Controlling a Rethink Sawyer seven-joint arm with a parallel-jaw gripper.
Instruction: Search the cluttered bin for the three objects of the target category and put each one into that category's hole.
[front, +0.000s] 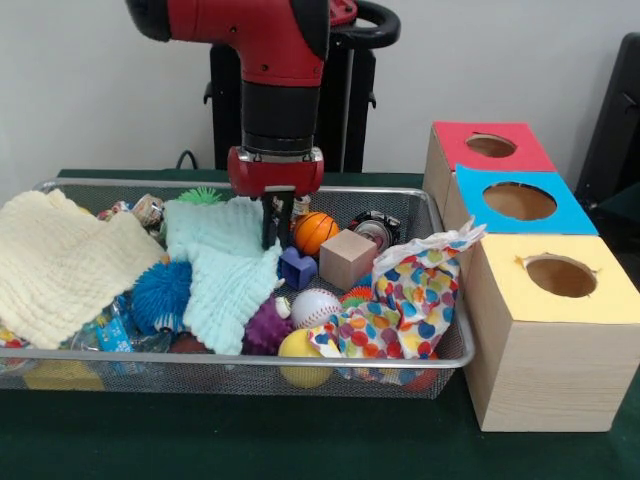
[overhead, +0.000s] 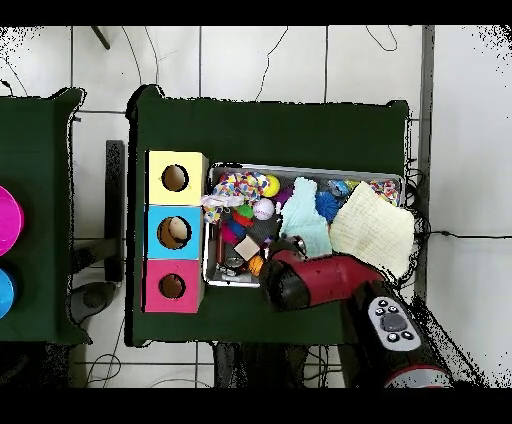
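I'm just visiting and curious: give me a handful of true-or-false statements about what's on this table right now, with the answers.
1. The gripper hangs over the wire bin, down by the mint green cloth. True.
2. The box with the red top and its hole is the one nearest the front camera. False: the yellow-topped box is nearest; the red one is farthest, beside the robot's end of the table.
3. A small orange basketball lies in the bin. True.
4. The cream cloth covers the blue-topped box. False: it lies in the bin, at the end away from the boxes.
5. A white baseball sits in the bin. True.
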